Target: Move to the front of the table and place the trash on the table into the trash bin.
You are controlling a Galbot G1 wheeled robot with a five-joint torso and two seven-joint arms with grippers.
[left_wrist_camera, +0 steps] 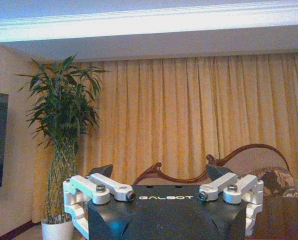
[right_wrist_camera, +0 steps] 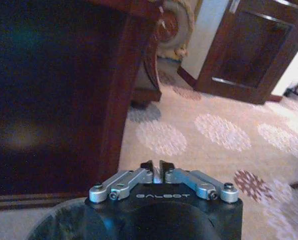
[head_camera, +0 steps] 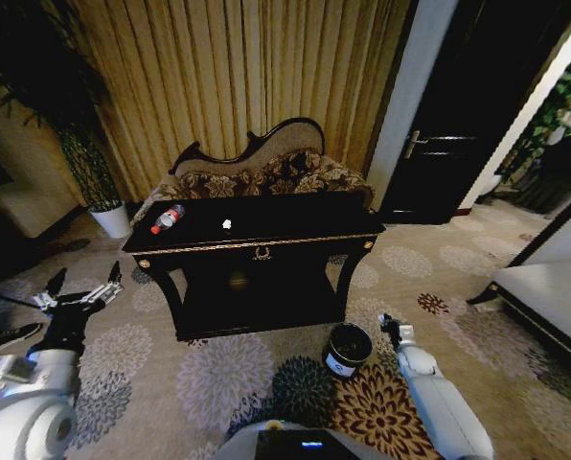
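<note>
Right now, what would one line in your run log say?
left hand: open, empty, raised left of table | right hand: shut, beside trash bin | bottle, paper wad: on table

The left white-linked black gripper [head_camera: 82, 286] is raised at the robot's left, fingers spread wide; the right silver-linked black gripper [head_camera: 391, 326] points forward, fingertips closed together.

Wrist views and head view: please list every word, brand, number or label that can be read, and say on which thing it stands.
"GALBOT": on the left gripper body, left wrist view.
"GALBOT": on the right gripper body, right wrist view, somewhat blurred.
Bottle red label: too small to read.
Bin white label: too small to read.
Lit screen on the robot's chest: no legible text.
</note>
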